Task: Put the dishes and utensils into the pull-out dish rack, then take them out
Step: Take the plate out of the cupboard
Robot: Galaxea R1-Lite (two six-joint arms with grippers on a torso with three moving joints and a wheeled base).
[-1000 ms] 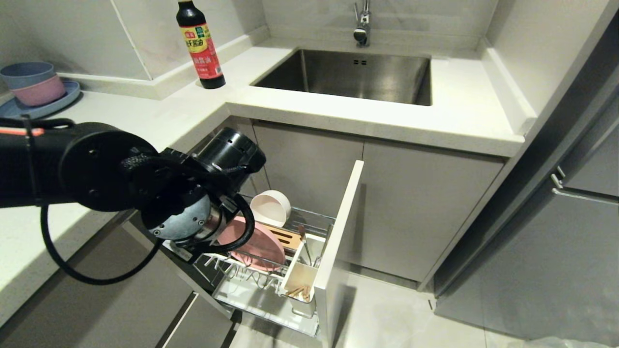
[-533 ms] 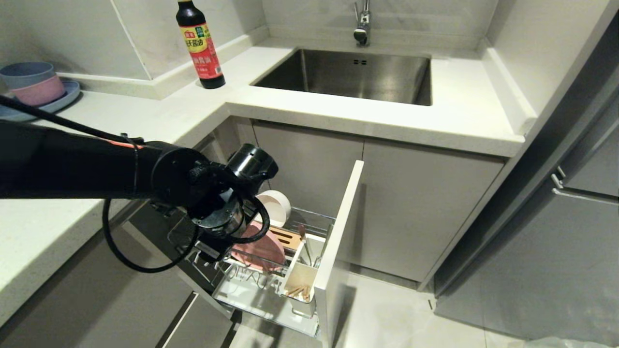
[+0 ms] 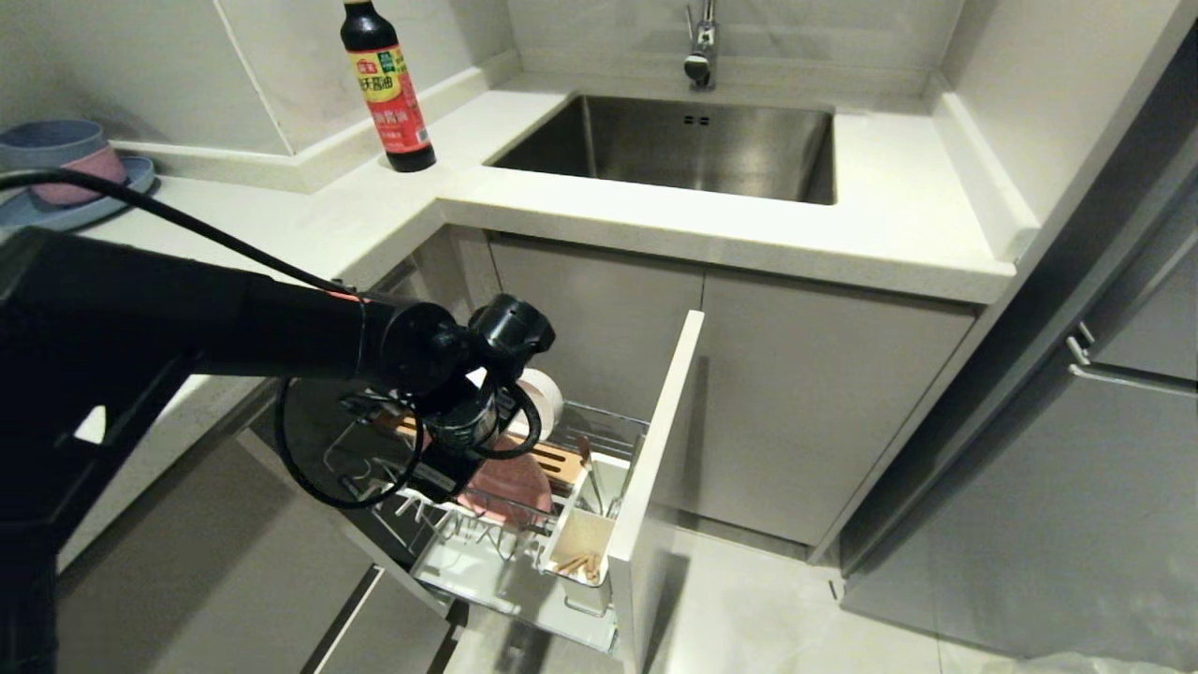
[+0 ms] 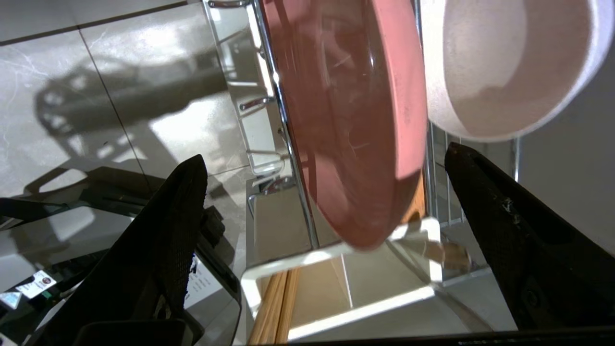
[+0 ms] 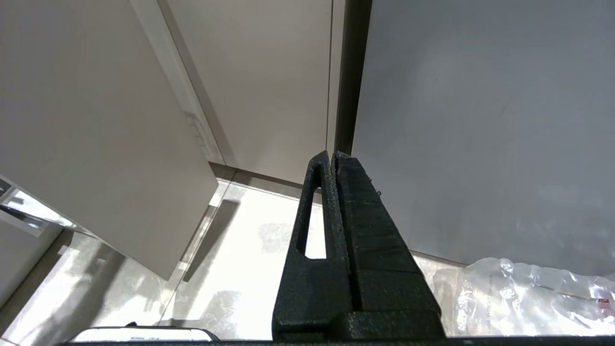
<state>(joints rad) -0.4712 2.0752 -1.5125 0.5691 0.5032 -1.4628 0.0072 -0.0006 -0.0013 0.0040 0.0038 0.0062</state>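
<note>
Black left gripper (image 4: 322, 163), jaws wide, straddling pink plate (image 4: 346, 120), seemingly untouched

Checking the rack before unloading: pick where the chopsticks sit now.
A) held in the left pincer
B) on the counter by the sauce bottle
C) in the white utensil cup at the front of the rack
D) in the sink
C: the chopsticks stand in the cup at the rack's front end, while the left pincer is open on either side of the pink plate with nothing held.
</note>
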